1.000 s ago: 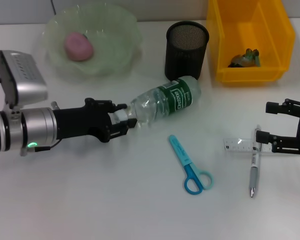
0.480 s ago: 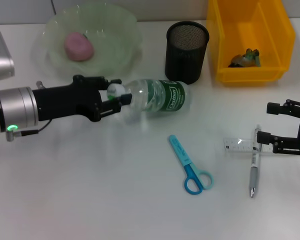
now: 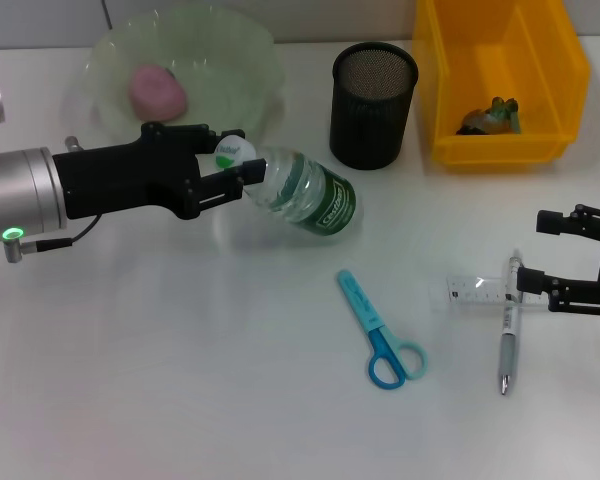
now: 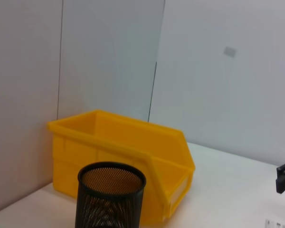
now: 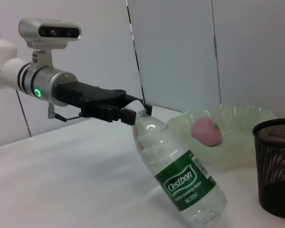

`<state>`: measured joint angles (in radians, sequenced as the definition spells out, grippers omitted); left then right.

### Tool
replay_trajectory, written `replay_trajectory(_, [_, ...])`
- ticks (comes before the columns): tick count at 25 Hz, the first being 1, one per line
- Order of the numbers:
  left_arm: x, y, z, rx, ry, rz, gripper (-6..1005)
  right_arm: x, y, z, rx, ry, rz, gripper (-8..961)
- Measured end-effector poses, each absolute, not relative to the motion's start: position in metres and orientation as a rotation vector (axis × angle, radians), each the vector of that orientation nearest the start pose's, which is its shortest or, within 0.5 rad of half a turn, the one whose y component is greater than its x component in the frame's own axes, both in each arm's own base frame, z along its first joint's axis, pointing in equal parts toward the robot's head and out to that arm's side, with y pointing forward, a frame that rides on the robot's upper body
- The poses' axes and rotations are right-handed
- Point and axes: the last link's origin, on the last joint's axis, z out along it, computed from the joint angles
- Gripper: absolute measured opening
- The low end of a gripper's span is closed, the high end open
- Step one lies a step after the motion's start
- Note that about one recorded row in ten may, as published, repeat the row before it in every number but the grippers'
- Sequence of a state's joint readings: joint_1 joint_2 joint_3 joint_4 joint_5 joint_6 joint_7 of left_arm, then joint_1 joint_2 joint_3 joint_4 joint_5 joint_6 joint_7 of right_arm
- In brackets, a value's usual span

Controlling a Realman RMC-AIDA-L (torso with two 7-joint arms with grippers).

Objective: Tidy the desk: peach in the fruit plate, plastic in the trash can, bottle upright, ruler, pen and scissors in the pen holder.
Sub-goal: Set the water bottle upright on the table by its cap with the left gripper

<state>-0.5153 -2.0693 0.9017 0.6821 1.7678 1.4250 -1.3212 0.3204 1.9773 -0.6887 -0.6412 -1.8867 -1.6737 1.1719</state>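
Observation:
My left gripper (image 3: 236, 168) is shut on the capped neck of the clear bottle (image 3: 302, 192), which has a green label. The bottle leans at a slant, base on the table and neck raised; in the right wrist view the bottle (image 5: 181, 179) tilts under the left gripper (image 5: 134, 114). The pink peach (image 3: 158, 92) lies in the pale green fruit plate (image 3: 242, 60). Blue scissors (image 3: 382, 328), a clear ruler (image 3: 478, 292) and a pen (image 3: 506, 335) lie flat on the table. My right gripper (image 3: 536, 251) stands open beside the pen's top end. The black mesh pen holder (image 3: 373, 92) stands at the back.
A yellow bin (image 3: 570, 60) at the back right holds a crumpled piece of plastic (image 3: 490, 116). The left wrist view shows the bin (image 4: 128, 152) behind the pen holder (image 4: 110, 194), close together. The bottle's base rests just in front of the pen holder.
The left gripper has lifted the bottle's neck up and back, so the bottle has gone from lying flat to leaning steeply. The right gripper has hardly moved.

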Motion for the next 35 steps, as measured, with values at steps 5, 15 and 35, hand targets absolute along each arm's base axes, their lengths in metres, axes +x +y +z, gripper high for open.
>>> replay_trajectory(5, [-0.237,0.35,0.0,-2.665,-0.449,-0.748,449,0.325,0.273,0.046,-2.628,0.52,0.7,828])
replay_trajectory(15, [-0.231,0.352,0.007,-2.662,-0.432,-0.764,449,0.325,0.272,0.047,-2.627,0.515,0.702,828])
replay_trajectory(35, [-0.245,0.35,0.031,-2.569,-0.437,-0.746,445,0.323,0.273,0.045,-2.628,0.52,0.713,829])
